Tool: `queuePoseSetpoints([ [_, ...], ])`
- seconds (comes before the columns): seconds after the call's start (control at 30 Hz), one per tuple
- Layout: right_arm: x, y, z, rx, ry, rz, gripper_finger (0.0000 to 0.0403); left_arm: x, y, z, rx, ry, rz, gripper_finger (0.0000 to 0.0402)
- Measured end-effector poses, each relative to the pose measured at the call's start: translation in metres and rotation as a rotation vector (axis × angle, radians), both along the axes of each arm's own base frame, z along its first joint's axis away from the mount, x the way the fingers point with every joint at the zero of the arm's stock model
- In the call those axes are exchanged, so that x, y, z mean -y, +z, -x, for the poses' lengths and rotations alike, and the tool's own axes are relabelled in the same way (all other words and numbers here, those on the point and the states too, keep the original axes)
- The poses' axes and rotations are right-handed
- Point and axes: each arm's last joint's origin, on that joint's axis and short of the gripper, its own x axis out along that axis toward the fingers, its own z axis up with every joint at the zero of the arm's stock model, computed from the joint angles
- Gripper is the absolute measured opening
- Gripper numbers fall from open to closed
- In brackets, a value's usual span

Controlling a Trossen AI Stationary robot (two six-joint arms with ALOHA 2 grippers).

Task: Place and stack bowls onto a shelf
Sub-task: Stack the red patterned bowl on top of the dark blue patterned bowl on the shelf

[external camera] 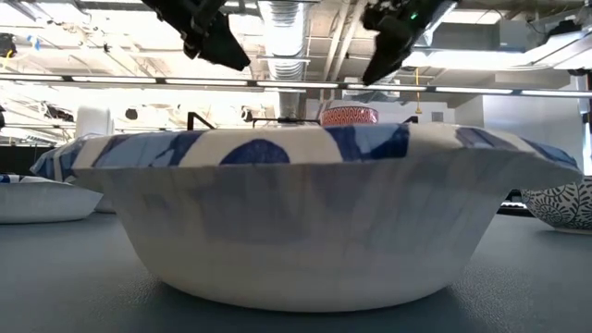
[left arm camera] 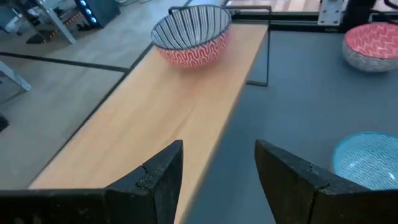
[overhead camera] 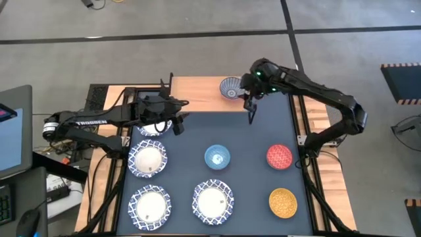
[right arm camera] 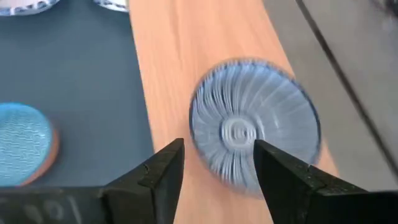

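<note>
I see the grey-blue bowl [overhead camera: 230,87] sitting upright on the shelf [overhead camera: 197,92], toward the shelf's right end and close to its back edge, away from the dark worktop [overhead camera: 250,135]. It is the only bowl on the shelf; the board to its left lies bare as far as the left arm. My right gripper [right arm camera: 214,165] hangs just above and beside that bowl, jaws apart and holding nothing, the bowl showing between and past the fingertips in the right wrist view.

The left gripper [left arm camera: 217,171] hovers over the shelf's left end at its front edge, jaws apart and empty; from its wrist I look along the board to the grey-blue bowl at the far end. Part of a wide white bowl [overhead camera: 154,127] shows under that arm, just in front of the shelf.

On the worktop in front of the shelf, the light blue bowl [overhead camera: 217,157] sits near the middle, with clear surface between it and the shelf edge. The red bowl [overhead camera: 279,157] stands to its right, near the worktop's right edge, and the yellow bowl [overhead camera: 283,202] beyond that, farther from the shelf. Three more white bowls with blue rims sit well apart from the shelf: one [overhead camera: 147,160] left of the light blue bowl, two [overhead camera: 150,205] [overhead camera: 213,201] in the row farthest from it.
</note>
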Motion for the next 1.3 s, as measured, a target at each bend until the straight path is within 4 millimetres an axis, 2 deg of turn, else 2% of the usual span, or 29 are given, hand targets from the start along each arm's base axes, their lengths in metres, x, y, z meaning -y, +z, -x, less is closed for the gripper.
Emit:
queuePoseSetpoints([
  [0.13,-0.032,0.008,0.023,-0.050,-0.087,-0.149,0.0219,0.010,-0.008,-0.004,0.045,-0.040,-0.001,0.0184],
  [0.3,-0.075,0.009,0.037,-0.142,-0.156,-0.220,0.0219,0.020,-0.038,-0.015,0.134,-0.206,0.032,0.0184],
  [0.37,-0.088,0.002,0.038,-0.171,-0.189,-0.230,0.0219,0.023,-0.053,-0.017,0.151,-0.247,0.049,0.0184],
  [0.47,-0.100,-0.022,0.042,-0.236,-0.238,-0.265,0.0217,0.028,-0.073,-0.019,0.144,-0.255,0.068,0.0184],
  [0.63,-0.106,-0.084,0.061,-0.419,-0.357,-0.326,0.0205,0.034,-0.088,-0.021,0.099,-0.252,0.079,0.0184],
  [0.83,-0.104,-0.139,0.086,-0.574,-0.417,-0.462,0.0199,0.036,-0.086,-0.022,0.109,-0.272,0.037,0.0184],
  [0.93,-0.106,-0.157,0.094,-0.626,-0.364,-0.536,0.0202,0.036,-0.084,-0.023,0.116,-0.282,0.007,0.0184],
  [1.13,-0.108,-0.182,0.103,-0.667,-0.340,-0.535,0.0204,0.036,-0.086,-0.027,0.123,-0.283,-0.009,0.0184],
  [1.3,-0.104,-0.192,0.100,-0.641,-0.377,-0.548,0.0175,0.035,-0.089,-0.031,0.130,-0.263,0.002,0.0184],
])
